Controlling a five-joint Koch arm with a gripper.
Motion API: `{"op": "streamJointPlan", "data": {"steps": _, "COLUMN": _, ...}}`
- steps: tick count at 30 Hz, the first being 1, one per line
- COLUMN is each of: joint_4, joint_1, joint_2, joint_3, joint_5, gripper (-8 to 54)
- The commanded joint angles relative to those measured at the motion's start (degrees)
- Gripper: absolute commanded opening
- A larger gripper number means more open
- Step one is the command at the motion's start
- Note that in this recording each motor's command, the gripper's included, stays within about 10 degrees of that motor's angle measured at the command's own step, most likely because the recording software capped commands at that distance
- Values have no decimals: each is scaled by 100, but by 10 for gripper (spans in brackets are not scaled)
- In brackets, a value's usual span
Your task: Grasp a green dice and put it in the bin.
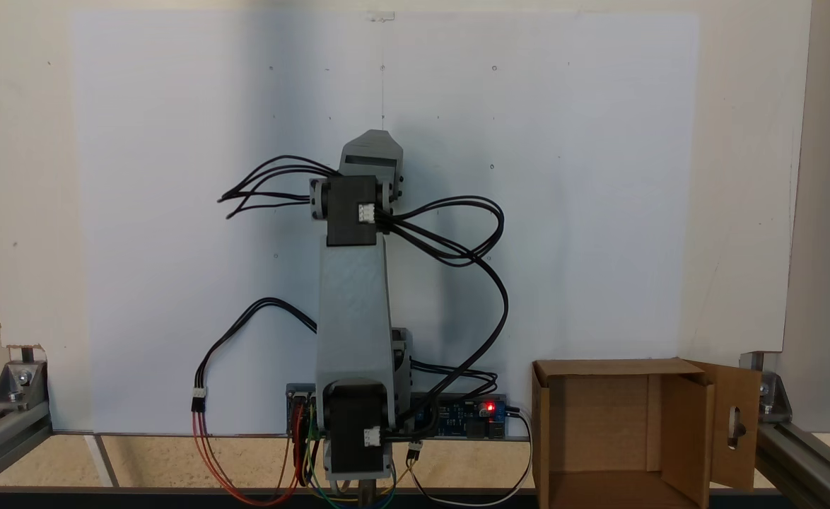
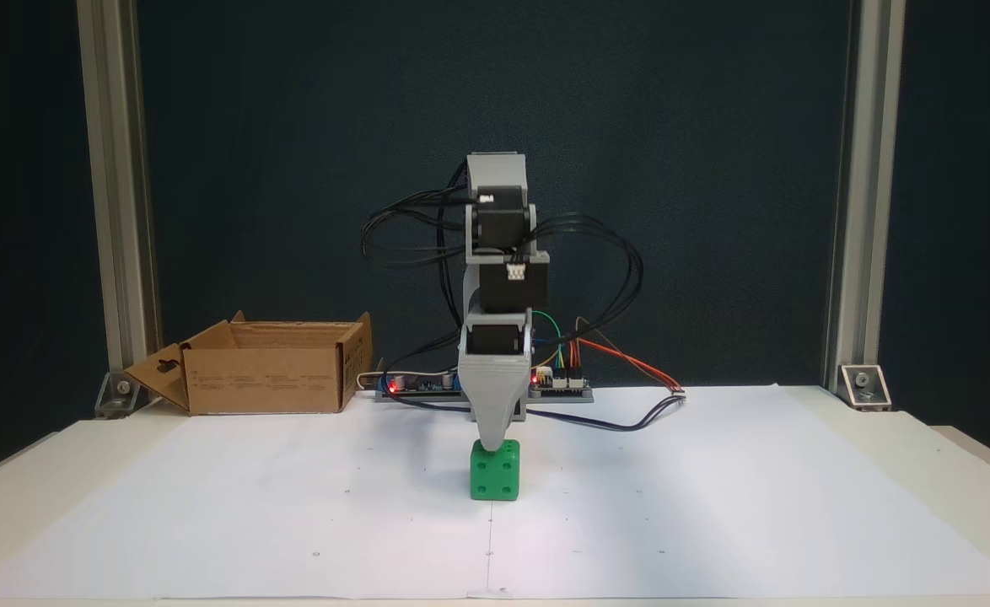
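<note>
On the white tabletop (image 2: 714, 506), the claw (image 2: 495, 440) points straight down, touching the green dice (image 2: 495, 472), seemingly for a grasp. Whether its jaws are apart, I cannot tell.

The arm (image 2: 499, 278) stands folded, its fingers (image 2: 495, 434) pointing straight down, their gap hidden.
</note>
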Motion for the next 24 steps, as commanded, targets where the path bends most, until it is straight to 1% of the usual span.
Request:
{"op": "streamJointPlan", "data": {"steps": 1, "joint_4": -105, "joint_1": -62, "joint_2": -26, "joint_3": -114, "joint_5": 246, "gripper": 438}}
{"op": "streamJointPlan", "data": {"steps": 12, "joint_4": -334, "joint_1": 62, "joint_2": -580, "joint_3": -114, "joint_5": 237, "gripper": 438}}
{"op": "streamJointPlan", "data": {"steps": 24, "joint_4": -642, "joint_1": 185, "joint_2": -940, "joint_3": -114, "joint_5": 237, "gripper": 431}}
